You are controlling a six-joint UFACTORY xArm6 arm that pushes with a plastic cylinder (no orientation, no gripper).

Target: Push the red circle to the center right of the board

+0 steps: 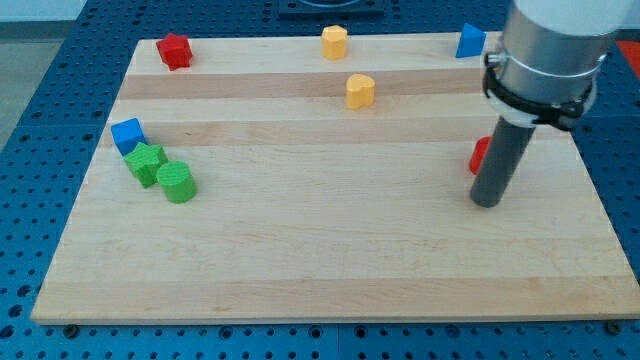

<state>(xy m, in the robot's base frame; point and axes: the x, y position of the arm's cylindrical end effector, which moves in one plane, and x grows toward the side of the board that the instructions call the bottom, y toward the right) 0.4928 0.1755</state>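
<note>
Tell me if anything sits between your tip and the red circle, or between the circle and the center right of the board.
Nothing visible does. My tip sits right beside the red circle, which my rod partly hides. The circle is already near the board's center right, and no other block lies on that side; the closest, the blue block, is at the view's top.

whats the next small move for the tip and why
Probably a short move toward the view's upper left, to just left of the red circle. The red circle already sits near the board's center right, mostly hidden behind the rod, and my tip is just below it toward the view's bottom. Whether they touch I cannot tell.
</note>
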